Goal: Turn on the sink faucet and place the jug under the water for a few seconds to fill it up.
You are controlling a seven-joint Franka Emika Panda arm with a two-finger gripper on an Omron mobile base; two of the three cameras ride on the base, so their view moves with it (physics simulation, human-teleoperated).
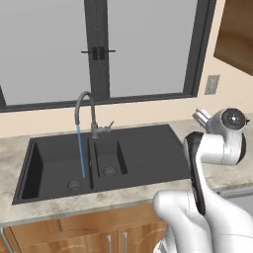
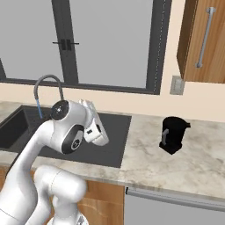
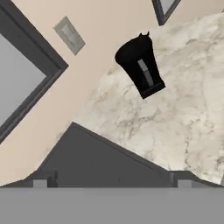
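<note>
A thin blue stream of water (image 1: 80,150) is seen running from the tap (image 1: 85,112) down into the big basin of the sink (image 1: 143,153), landing just beside the round drain. The tap's little lever is at its base, poking to the right.

The jug (image 2: 172,134) is parked upright on the marble counter (image 2: 193,162), well to the right of the sink, near the wall under the outlet (image 2: 177,85). In the hand view the jug (image 3: 141,66) is shown with its handle and grey mark facing the camera.

The gripper (image 3: 112,179) is held wide open with nothing between the fingers (image 3: 40,180). It's hovering over the drainboard corner, well apart from the jug. The hand (image 2: 93,124) is seen over the sink's right end.
</note>
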